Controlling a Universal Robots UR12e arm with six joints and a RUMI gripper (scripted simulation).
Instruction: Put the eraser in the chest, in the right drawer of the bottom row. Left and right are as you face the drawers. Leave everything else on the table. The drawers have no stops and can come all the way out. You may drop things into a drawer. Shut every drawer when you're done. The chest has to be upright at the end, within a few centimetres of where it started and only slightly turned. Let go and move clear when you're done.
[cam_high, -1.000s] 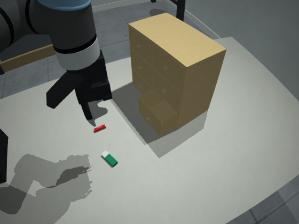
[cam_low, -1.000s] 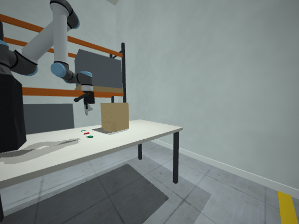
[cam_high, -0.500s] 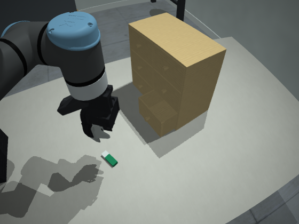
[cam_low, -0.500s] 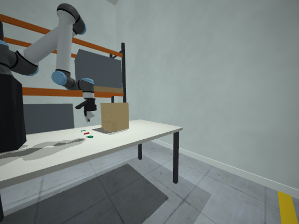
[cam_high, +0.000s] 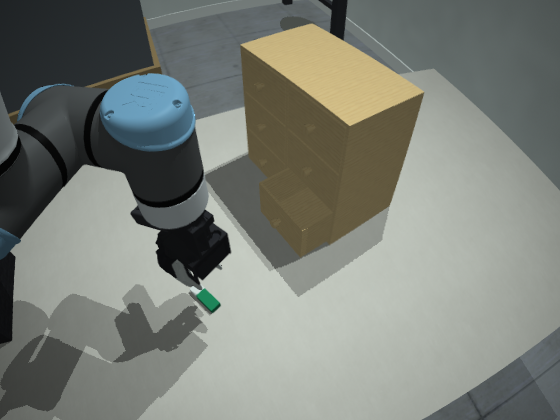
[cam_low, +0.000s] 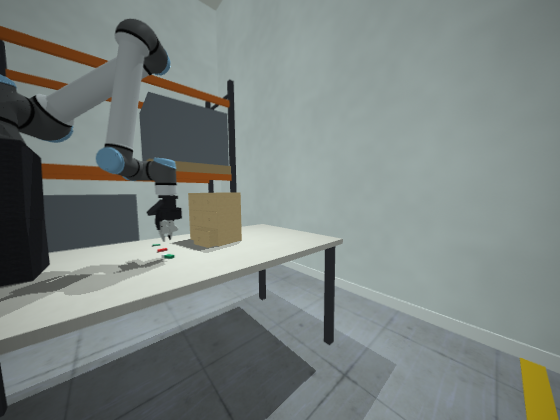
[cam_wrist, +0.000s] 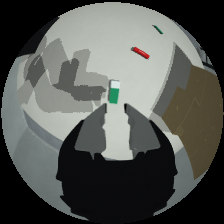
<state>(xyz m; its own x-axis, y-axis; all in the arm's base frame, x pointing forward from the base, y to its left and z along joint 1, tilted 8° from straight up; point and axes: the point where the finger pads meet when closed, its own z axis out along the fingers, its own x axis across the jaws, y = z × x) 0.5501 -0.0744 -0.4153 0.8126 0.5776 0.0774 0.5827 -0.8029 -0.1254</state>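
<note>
Two narrowly parted gripper (cam_wrist: 117, 131) jaws, empty, above eraser (cam_wrist: 114, 93).

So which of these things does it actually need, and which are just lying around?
Needed:
eraser, green and white, on the table
chest
open bottom drawer
gripper, holding nothing

Lying about:
red piece
small green piece

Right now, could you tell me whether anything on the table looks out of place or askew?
Only the chest stands out: its bottom-right drawer is pulled partway out, while the others sit flush. The chest is upright. The green eraser lies flat on the table, untouched, just past the pincer, which holds nothing.
</note>
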